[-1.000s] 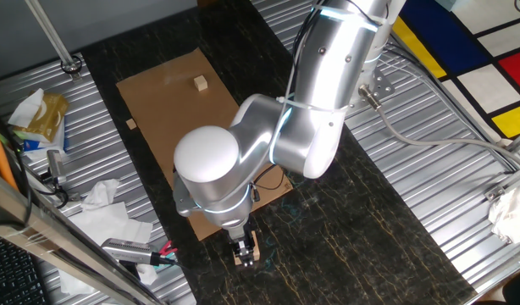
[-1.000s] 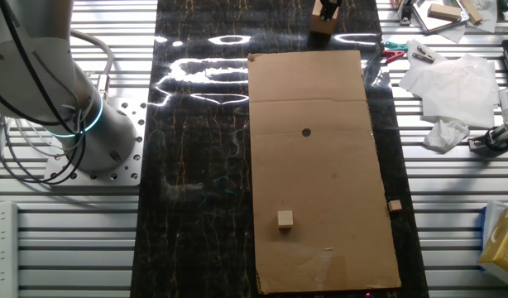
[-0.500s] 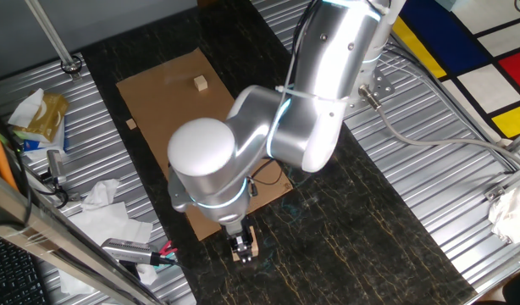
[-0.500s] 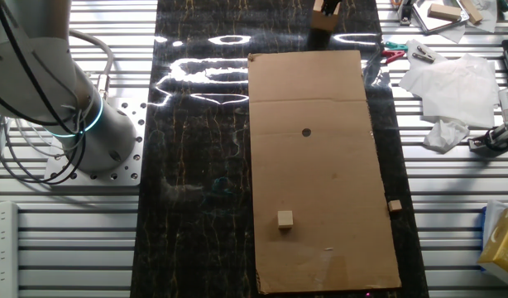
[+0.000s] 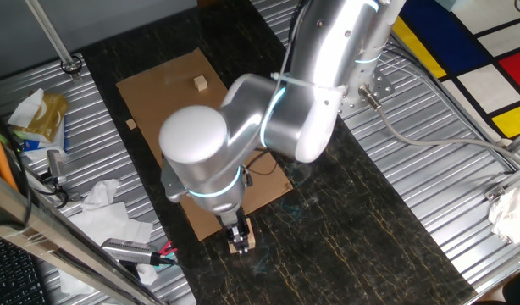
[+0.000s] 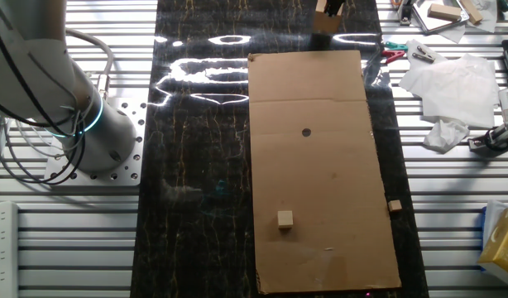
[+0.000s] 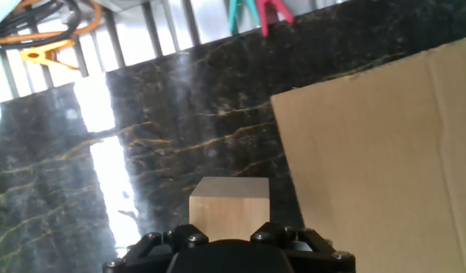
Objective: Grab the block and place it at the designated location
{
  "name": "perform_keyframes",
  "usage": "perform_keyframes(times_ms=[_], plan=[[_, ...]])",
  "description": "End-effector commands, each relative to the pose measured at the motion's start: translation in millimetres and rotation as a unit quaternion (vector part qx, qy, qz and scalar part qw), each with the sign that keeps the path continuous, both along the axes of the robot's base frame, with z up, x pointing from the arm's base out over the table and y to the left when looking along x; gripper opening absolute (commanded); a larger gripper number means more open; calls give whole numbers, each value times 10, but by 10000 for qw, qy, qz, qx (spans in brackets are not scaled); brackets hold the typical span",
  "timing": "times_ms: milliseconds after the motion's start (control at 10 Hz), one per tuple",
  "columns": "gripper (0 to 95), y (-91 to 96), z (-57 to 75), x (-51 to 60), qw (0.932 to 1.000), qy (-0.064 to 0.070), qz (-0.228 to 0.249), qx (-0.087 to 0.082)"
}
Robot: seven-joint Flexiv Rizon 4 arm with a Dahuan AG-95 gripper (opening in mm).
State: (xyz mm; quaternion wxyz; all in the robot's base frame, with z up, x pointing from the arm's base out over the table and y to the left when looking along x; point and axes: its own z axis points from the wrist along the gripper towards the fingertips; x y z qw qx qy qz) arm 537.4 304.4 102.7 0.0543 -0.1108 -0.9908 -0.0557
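The block is a pale tan wooden cube held between my gripper's two fingers, over the black marbled surface just off the near corner of the cardboard sheet. In one fixed view the gripper is shut on the block under the arm's wrist. In the other fixed view the block shows at the top edge, beyond the end of the cardboard sheet. The designated location, a black dot, lies bare on the sheet, well away from the block.
A much smaller tan cube sits on the sheet's other end, and a tiny tan chip lies beside its edge. Clamps, tools and crumpled paper clutter the metal bench next to the sheet. The arm's base stands opposite.
The gripper with the block has shifted slightly, rising a little above the black surface beside the sheet's corner. The small cube and the chip have not moved.
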Motion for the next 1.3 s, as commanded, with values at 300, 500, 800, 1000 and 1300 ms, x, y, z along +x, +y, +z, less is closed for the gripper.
perform_keyframes(times_ms=[300, 500, 800, 1000, 1300], plan=[[0, -162, 4, -67, 10000, 9, -20, -11], [0, -252, 27, -79, 10000, 31, -41, -30], [0, -470, 78, -118, 10000, 38, -9, -42], [0, -598, 107, -139, 10000, 13, 88, -36], [0, -767, 156, -198, 9997, -5, 236, -25]])
